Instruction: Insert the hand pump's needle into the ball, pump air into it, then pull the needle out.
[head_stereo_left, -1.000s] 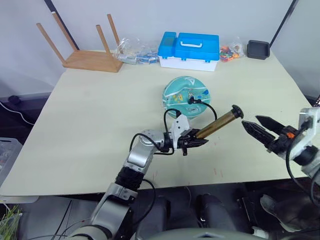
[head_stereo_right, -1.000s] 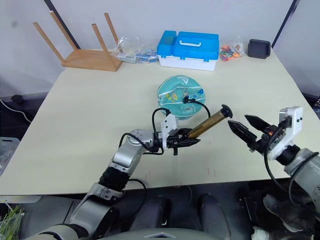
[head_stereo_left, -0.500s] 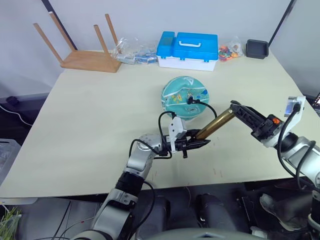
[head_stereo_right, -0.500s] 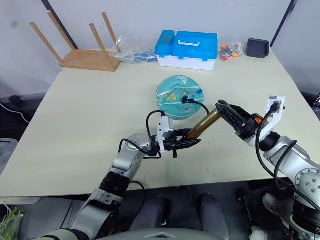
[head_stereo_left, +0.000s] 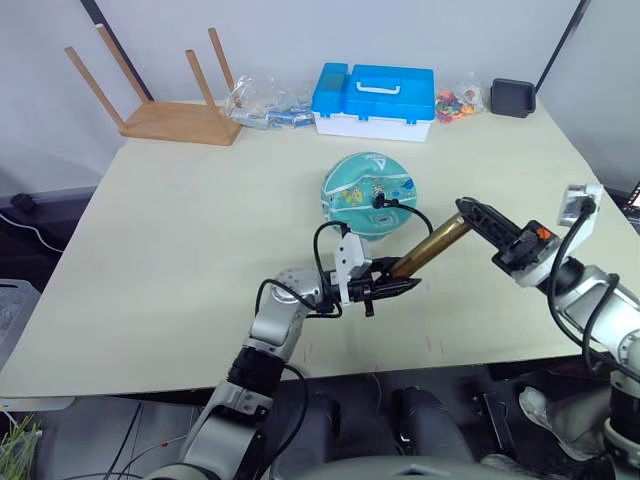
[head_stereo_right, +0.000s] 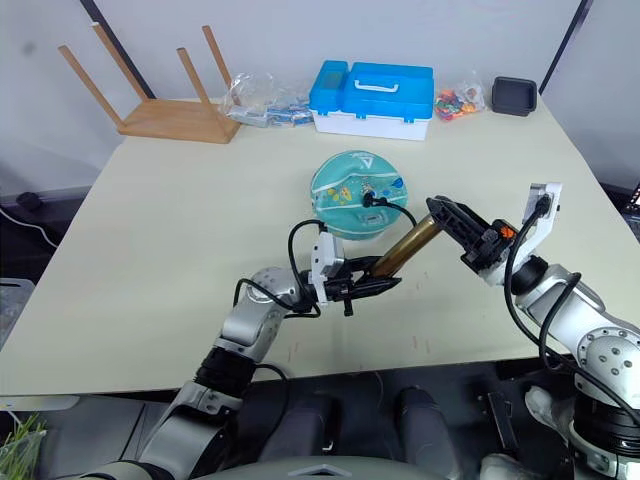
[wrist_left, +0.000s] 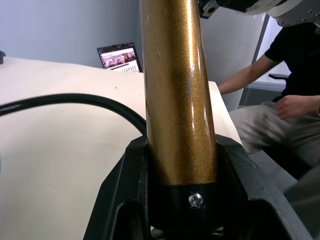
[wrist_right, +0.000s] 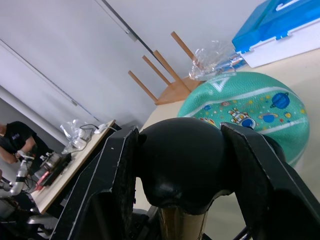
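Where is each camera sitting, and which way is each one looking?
Left eye and right eye views: on the robot's head, looking forward and down at the table; both arms show.
Left wrist view: on the left wrist, looking along the left gripper, shut around the hand pump; a seated person is behind.
Right wrist view: on the right wrist, looking along the right gripper, closed on the pump's T-handle, toward the ball.
Shared: the head and right wrist views both show the ball and the blue case.

one ball (head_stereo_left: 367, 194), one pump (head_stereo_left: 428, 246) with one hose (head_stereo_left: 405, 208), two grippers (head_stereo_left: 392, 288) (head_stereo_left: 475, 213), one blue case (head_stereo_left: 374, 101), one upturned stool (head_stereo_left: 168, 103) with four legs, one black tray (head_stereo_left: 511, 98), two clear bags (head_stereo_left: 264, 100) (head_stereo_left: 458, 102), one table (head_stereo_left: 180, 230).
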